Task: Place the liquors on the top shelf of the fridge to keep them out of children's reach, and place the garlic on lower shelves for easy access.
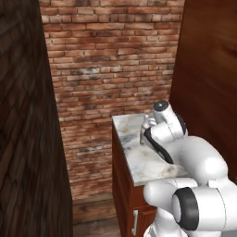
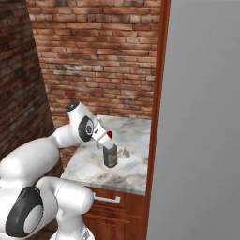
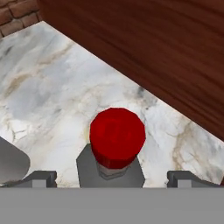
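Note:
A dark grey liquor bottle with a red cap stands upright on the marble counter. My gripper hangs just above it, open, and its fingertips stand wide apart on either side of the cap without touching it. In the right base view the gripper sits at the bottle's neck. The garlic, a small off-white bulb, lies on the counter just right of the bottle. The fridge shows its flat grey door at the right. The top shelf and lower shelves are hidden.
A dark wood cabinet side rises at the right of the counter, and its edge borders the counter. A brick wall backs the counter. Wood drawers with a handle sit below the marble top.

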Robot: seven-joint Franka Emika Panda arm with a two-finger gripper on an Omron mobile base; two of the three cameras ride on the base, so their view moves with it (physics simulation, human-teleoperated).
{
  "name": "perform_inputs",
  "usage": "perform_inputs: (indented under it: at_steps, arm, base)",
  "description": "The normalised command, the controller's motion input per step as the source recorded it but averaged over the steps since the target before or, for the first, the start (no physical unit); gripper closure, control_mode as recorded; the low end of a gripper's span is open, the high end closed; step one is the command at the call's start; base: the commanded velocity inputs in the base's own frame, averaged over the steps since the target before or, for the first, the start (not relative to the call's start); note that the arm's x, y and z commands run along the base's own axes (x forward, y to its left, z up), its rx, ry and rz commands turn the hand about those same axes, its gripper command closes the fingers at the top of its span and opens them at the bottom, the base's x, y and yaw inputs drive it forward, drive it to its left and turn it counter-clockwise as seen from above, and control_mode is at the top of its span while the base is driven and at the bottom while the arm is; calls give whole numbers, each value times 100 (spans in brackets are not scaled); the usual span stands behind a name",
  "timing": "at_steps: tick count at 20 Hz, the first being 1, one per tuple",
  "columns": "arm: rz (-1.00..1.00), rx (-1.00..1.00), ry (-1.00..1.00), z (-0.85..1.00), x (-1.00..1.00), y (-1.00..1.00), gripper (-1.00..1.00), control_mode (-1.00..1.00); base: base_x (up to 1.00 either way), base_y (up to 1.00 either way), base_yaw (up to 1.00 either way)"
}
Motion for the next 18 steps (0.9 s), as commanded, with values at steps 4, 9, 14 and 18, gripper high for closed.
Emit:
perform_inputs:
  at_steps: [4,9,14,18]
  arm:
    - [0,0,0,-20,18,-10,-100,-100]
    - [0,0,0,-16,15,-16,-100,-100]
    - [0,0,0,-15,8,-17,-100,-100]
    - [0,0,0,-17,5,-10,-100,-100]
  base:
    - [0,0,0]
    - [0,0,0]
    - [0,0,0]
    - [0,0,0]
